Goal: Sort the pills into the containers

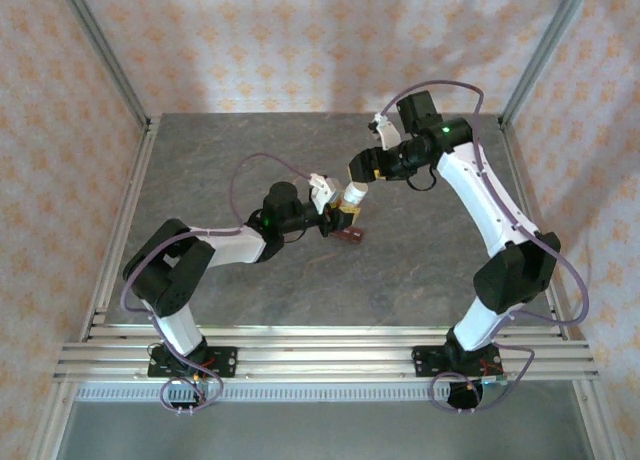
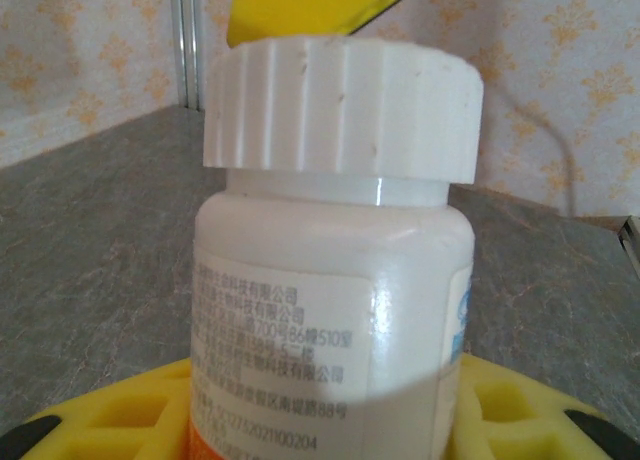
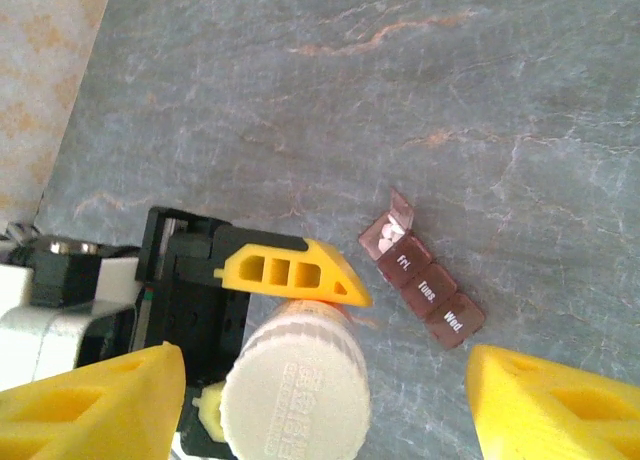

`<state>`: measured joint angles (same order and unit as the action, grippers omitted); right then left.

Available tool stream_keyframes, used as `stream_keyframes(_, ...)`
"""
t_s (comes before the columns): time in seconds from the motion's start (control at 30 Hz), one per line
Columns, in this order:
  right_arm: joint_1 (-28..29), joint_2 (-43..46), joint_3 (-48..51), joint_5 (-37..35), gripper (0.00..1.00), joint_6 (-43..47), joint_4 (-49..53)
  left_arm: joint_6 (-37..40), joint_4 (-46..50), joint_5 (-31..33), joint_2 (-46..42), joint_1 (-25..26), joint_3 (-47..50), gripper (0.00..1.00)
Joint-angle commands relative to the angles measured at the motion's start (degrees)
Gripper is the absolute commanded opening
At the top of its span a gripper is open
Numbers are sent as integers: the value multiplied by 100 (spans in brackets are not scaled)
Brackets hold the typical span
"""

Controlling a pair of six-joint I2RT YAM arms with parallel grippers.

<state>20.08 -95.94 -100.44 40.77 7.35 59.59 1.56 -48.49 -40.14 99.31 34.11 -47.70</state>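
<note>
Jaws on the right gripper [image 3: 320, 410] stood wide apart, its chunky yellow fingers [image 3: 95, 405] hanging either side of a ribbed white screw cap [image 3: 295, 380] from above. Couldn't tell if either pad actually touched it. That cap sat on a small white plastic pill bottle [image 2: 330, 330] with a printed label, held upright and clamped in the left gripper [image 1: 335, 220]. So lid on, nothing pouring yet.

Now the bit that mattered imo: the containers [image 3: 425, 275], a dark reddish-brown plastic strip of four joined square compartments, lay flat on the grey marbled table [image 3: 300, 80] just beside the bottle and apart from it, off to the right in the right wrist view. Its long axis ran diagonally there, upper left to lower right. The upper-left end compartment had its flap up with white pills [image 3: 388, 232] inside, while the other three, marked Fri, Tues, Wed, were shut. Left gripper was the nearer one, so I'd guess a short tip sideways would do it after uncapping.
</note>
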Motion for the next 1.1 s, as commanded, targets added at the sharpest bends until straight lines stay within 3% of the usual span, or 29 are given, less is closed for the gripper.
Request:
stream_keyframes(0.0,-18,-17,119,204,72,337,164,123,-29,-154,-243,-2,-83,0)
stream_keyframes(0.57,-9,-48,347,580,56,322,99,81,-44,-145,-214,3,-126,0)
stream_keyframes(0.73,-11,-60,406,591,37,243,6,81,-59,-140,-201,1,-126,0)
stream_keyframes(0.9,19,25,690,703,31,-157,-362,66,-141,-97,-140,-1,-132,0)
stream_keyframes(1.07,276,64,977,-118,32,-1290,-653,24,-322,89,-49,8,-125,0)
